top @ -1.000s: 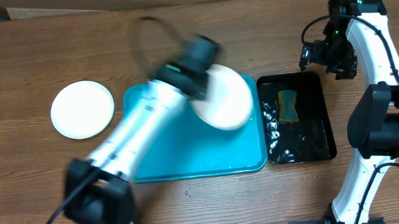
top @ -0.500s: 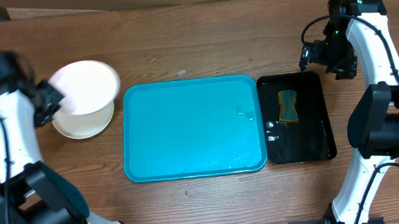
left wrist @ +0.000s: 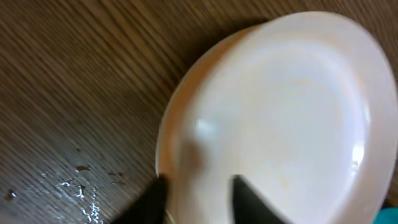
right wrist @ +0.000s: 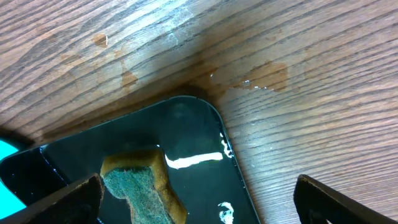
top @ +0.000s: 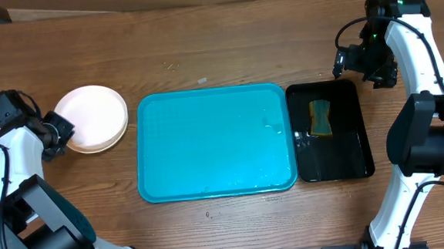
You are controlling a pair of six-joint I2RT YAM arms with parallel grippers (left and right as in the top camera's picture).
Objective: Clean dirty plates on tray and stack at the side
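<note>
two plates at least made up the stack of plates (top: 92, 118) on the bare table (top: 202, 48), just to the left of the tray (top: 218, 183) and apart from its rim. the top plate sat slightly off-centre on the one beneath, so a crescent of the lower rim showed on the near side; whether a third lay under them i could not tell. the left gripper (top: 59, 134) was at the stack's left edge, low and close to the wood. on the left wrist feed its fingers (left wrist: 249, 200) stood a little way apart, one over the plate's inner face and the other just outside the rim, so the edge of the top plate ran between them. they looked loosened rather than clamped, and the plate lay tilted on the stack, its left edge still raised. a few wet specks glinted on the table just beside that rim.

the tray was wet in places and held no plates. touching its right side sat the black tray (top: 348, 159) with the sponge (top: 320, 117) in its far half. the right gripper (right wrist: 198, 186) hung above the far corner of the black tray, jaws spread wide and holding nothing.
</note>
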